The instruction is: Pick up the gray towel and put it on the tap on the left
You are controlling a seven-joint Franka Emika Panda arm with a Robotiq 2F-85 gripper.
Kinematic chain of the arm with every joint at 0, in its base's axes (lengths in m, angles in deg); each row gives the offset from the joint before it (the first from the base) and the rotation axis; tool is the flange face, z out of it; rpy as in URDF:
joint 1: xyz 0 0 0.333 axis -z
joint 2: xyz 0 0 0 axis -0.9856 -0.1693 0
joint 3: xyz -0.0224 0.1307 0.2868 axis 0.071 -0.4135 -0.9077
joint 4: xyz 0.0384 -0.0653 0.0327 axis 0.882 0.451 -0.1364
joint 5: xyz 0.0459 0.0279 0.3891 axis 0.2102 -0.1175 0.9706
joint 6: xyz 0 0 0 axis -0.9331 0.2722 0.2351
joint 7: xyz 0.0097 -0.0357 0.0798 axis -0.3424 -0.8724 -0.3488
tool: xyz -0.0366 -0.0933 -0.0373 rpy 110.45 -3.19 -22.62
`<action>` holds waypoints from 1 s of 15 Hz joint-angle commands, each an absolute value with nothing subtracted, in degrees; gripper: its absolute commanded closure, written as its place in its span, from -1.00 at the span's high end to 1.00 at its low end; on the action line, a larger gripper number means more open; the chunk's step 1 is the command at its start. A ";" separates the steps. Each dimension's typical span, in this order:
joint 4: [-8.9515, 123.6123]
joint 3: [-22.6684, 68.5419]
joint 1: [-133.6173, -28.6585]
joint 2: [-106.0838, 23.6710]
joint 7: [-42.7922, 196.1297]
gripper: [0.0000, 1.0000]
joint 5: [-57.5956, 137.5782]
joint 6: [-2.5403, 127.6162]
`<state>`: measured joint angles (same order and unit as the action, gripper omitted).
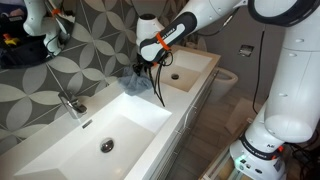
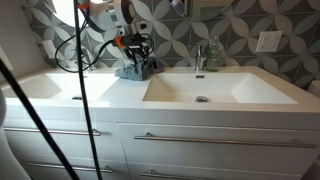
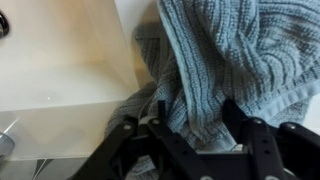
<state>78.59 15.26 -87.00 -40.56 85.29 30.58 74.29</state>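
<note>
Gray towel (image 2: 135, 70) bunched, on counter (image 2: 118, 90) between sinks (image 2: 232, 90)

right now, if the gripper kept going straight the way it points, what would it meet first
The gray towel: in the wrist view it fills the space just ahead of the gripper, bunched on the counter. Whether the jaws already touch it is unclear.

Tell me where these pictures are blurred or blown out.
Wrist view: the gray towel is close and slightly soft, the surface beside it washed pale. In an exterior view, the white sink is nearly featureless. In an exterior view, a black cable in front is blurred.
</note>
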 commanded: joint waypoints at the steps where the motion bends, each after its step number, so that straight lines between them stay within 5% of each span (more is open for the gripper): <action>1: 74.87 17.62 -89.65 -44.07 88.51 -0.40 27.92 72.73; 6: 72.80 18.63 -91.71 -45.02 90.11 -1.00 27.92 69.18; 15: 73.26 16.64 -93.11 -37.37 92.39 -0.97 30.10 62.60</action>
<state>71.91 17.24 -92.40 -42.19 90.64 29.78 64.95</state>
